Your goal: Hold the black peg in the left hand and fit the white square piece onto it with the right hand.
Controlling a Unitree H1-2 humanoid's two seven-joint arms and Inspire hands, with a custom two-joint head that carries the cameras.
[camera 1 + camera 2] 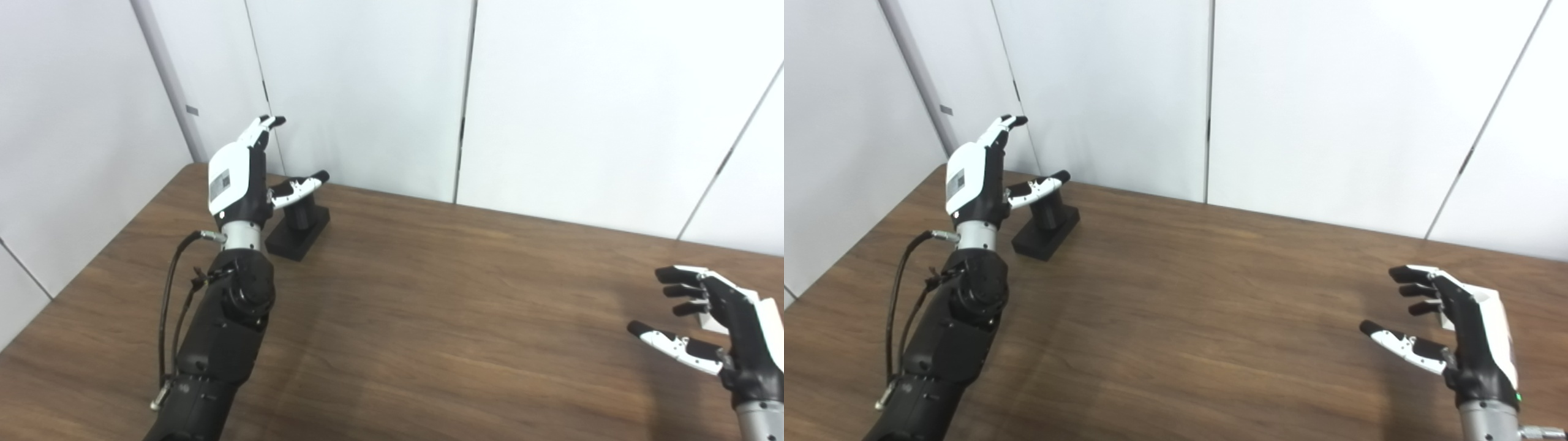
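A: Status? Left hand released, spread beside black peg, far-left corner of table; ungrasped.
B: Right hand also spread, at white square piece, right edge. Both grasps, fitting remain.

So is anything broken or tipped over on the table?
Nothing stands out. The black peg stands upright on its base near the far left corner, beside the open left robot hand. The right robot hand is open too, hiding most of the white piece.
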